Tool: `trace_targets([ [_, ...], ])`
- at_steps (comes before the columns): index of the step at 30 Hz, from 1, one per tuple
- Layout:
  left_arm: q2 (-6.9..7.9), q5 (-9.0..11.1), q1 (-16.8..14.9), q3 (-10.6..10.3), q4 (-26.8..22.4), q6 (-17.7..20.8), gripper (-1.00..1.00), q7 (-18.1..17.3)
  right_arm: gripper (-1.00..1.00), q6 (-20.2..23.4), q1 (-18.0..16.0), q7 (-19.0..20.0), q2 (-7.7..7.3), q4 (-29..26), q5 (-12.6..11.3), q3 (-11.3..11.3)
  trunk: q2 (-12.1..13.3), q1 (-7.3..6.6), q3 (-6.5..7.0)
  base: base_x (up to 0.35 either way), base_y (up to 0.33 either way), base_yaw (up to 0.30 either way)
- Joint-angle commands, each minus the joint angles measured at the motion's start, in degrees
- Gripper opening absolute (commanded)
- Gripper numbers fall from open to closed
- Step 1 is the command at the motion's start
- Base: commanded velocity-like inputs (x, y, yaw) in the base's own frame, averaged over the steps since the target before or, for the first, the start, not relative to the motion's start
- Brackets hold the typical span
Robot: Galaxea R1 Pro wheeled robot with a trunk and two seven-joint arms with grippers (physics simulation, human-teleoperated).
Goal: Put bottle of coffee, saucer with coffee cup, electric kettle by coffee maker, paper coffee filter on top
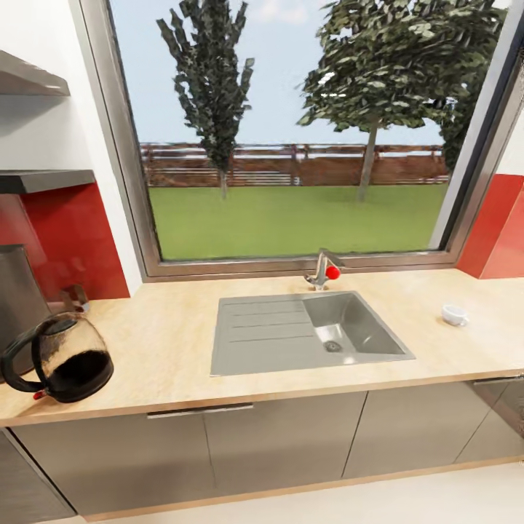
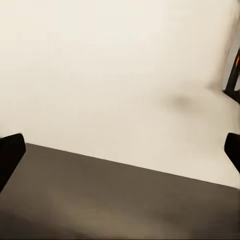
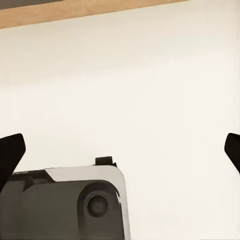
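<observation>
Light wooden kitchen countertop (image 1: 167, 342) with inset grey sink (image 1: 309, 331). Glass coffee carafe with black handle (image 1: 62, 358) at left beside dark coffee maker (image 1: 16, 302); small white cup (image 1: 454, 314) at right.

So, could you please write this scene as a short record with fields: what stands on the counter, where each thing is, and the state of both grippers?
surface: wooden countertop under a window
centre: grey sink, tap with red knob behind it
left end: glass coffee pot, dark liquid inside, beside a dark appliance
right end: small white cup, alone
left gripper: fingers wide apart, holding nothing
right gripper: fingers wide apart, holding nothing
</observation>
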Motion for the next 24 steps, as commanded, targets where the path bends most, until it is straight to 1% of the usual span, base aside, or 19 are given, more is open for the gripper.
trace_targets([
  [1, -0.03, -0.6, 0.02, 0.36, 0.06, 0.37, 1.0, 0.11, 1.0, -0.2, -0.04, 0.01, 0.01, 0.09, -0.14, -0.03, -0.11, 0.03, -0.11, 0.0, -0.309, 0.0],
  [3, -0.06, -0.58, 0.02, 0.35, 0.37, 0.32, 1.0, 0.28, 1.0, -0.2, -0.04, 0.01, 0.01, 0.77, -0.06, 0.07, -0.11, 0.03, -0.11, 0.0, -0.309, 0.0],
  [5, -0.05, -0.55, 0.02, 0.42, 0.46, 0.29, 1.0, 0.33, 1.0, -0.2, -0.04, 0.01, -0.05, 1.75, 0.51, 0.08, -0.11, 0.03, -0.11, 0.0, -0.31, 0.0],
  [8, -0.02, -0.52, 0.02, 0.59, 0.49, 0.21, 1.0, 0.42, 1.0, -0.2, -0.04, 0.01, -0.23, 2.35, 2.86, 0.03, -0.11, 0.03, -0.11, 0.0, -0.31, 0.0],
  [10, -0.01, -0.53, 0.02, 0.66, 0.46, 0.13, 1.0, 0.62, 1.0, -0.2, -0.04, -0.03, -0.29, 2.49, 4.02, 0.01, -0.11, 0.03, -0.11, 0.0, -0.311, 0.0],
  [11, -0.01, -0.5, 0.02, 0.76, 0.37, -0.14, 1.0, 1.11, 1.0, -0.2, -0.03, -0.14, -0.33, 2.62, 5.14, -0.05, -0.11, 0.03, -0.11, 0.0, -0.31, 0.0],
  [22, -0.09, -0.42, 0.02, 0.79, 0.13, -0.49, 1.0, 1.13, 1.0, -0.2, -0.04, -0.25, -0.34, 2.65, 5.43, -0.04, -0.11, 0.03, -0.11, 0.0, -0.311, 0.0],
  [24, -0.09, -0.01, 0.02, 0.81, 0.02, -0.53, 1.0, 1.11, 1.0, -0.2, -0.04, -0.25, -0.31, 2.65, 5.44, -0.01, -0.11, 0.03, -0.11, 0.0, -0.311, 0.0],
])
